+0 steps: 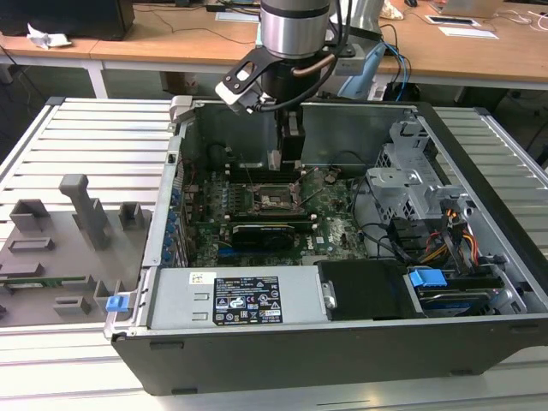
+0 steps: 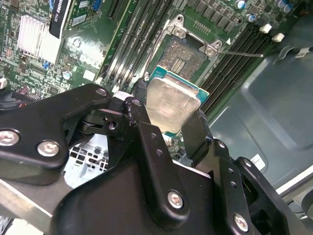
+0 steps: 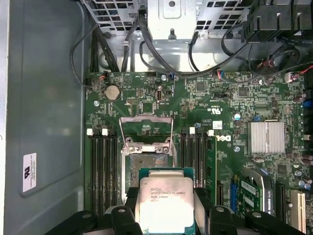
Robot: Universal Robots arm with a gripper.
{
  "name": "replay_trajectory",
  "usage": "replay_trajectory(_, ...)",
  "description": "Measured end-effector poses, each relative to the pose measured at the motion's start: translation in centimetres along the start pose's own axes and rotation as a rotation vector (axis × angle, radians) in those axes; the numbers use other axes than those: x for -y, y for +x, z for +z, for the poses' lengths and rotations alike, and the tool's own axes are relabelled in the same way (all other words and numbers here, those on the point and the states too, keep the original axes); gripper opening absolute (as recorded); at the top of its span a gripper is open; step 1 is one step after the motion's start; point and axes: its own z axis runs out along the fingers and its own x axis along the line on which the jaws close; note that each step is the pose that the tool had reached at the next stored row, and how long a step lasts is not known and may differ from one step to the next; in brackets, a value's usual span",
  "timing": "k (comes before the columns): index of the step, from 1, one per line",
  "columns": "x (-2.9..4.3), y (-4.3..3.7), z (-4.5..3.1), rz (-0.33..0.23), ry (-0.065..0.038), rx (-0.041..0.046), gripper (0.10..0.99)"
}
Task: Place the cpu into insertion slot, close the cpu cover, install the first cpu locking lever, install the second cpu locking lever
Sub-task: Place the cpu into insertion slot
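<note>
My gripper [image 1: 283, 159] hangs inside the open computer case, shut on the cpu [image 3: 166, 200]. The cpu's silver-grey top faces up, and the two black fingers [image 2: 198, 131] press on opposite edges of the chip [image 2: 171, 102]. The insertion slot [image 3: 147, 159] is a square socket with a dark centre on the green motherboard. It lies bare just beyond the held chip, which hovers above its near edge [image 2: 183, 58]. The cpu cover [image 3: 146, 119], a thin metal frame with a square window, stands swung open on the socket's far side. In the exterior view the socket [image 1: 272, 199] is directly under the arm.
Black memory slots [image 3: 100, 166] flank the socket on both sides. A long black card [image 1: 261, 233] lies in front of it, a silver heatsink [image 3: 266, 137] to one side. The power supply [image 1: 214, 295], drive cage [image 1: 411, 180] and cables [image 3: 161, 63] crowd the case. Grey fixtures [image 1: 86, 210] stand outside.
</note>
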Motion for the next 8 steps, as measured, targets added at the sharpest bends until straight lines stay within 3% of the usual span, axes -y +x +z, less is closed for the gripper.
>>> replay_trajectory(8, 0.03, -0.02, 0.58, 0.000, 0.001, 0.0003, 0.529)
